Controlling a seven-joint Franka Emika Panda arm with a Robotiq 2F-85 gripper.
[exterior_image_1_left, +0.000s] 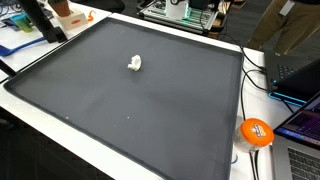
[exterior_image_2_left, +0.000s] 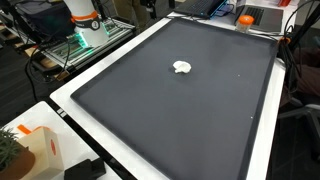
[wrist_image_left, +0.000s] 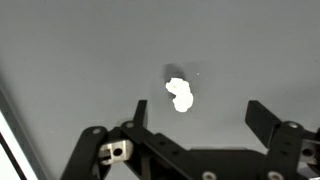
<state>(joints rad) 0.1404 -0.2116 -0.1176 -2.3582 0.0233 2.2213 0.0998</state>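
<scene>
A small white crumpled object (wrist_image_left: 180, 94) lies on the dark grey mat (wrist_image_left: 90, 60). It also shows in both exterior views (exterior_image_1_left: 135, 64) (exterior_image_2_left: 182, 68). In the wrist view my gripper (wrist_image_left: 196, 117) hangs above the mat with its two black fingers spread wide apart and nothing between them. The white object lies just beyond the fingertips, slightly toward the left finger. The gripper shows at the top edge of exterior view 2 but not in exterior view 1.
The mat (exterior_image_1_left: 150, 100) sits on a white table (exterior_image_1_left: 240, 150). A clear jar with an orange lid (exterior_image_1_left: 256, 132) and cables lie by a laptop at one edge. An orange-and-white box (exterior_image_2_left: 40, 150) and a green-lit device (exterior_image_2_left: 85, 30) stand past other edges.
</scene>
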